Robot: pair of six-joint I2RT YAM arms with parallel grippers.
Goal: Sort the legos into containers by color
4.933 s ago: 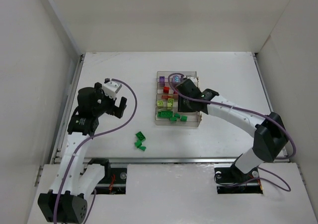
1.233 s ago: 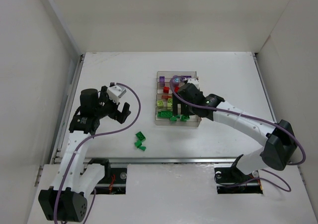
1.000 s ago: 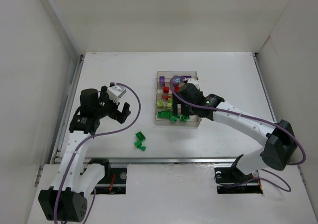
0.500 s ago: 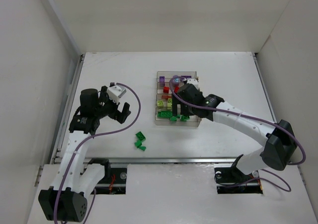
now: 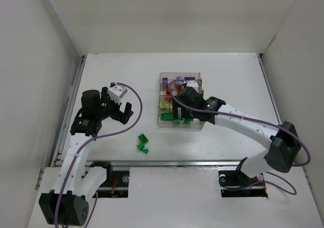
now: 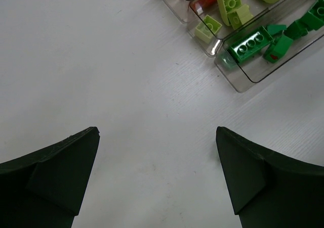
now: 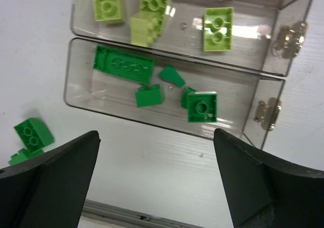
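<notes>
we see a white table (image 6: pixel 126 86) with a faint streaky grain. the tray (image 7: pixel 76 94) is clear, slightly smoky plastic with silvery hinges (image 7: pixel 288 41). one compartment holds dark green bricks (image 7: pixel 124 64), the next lime-yellow bricks (image 7: pixel 218 29). from above we make out red bricks (image 5: pixel 169 91) and, as far as we can tell at that size, purple bricks (image 5: pixel 164 80). loose bricks (image 5: pixel 143 143) on the table are dark green. the arms (image 5: pixel 243 122) are white with black joints and purple cables (image 5: pixel 140 105).
</notes>
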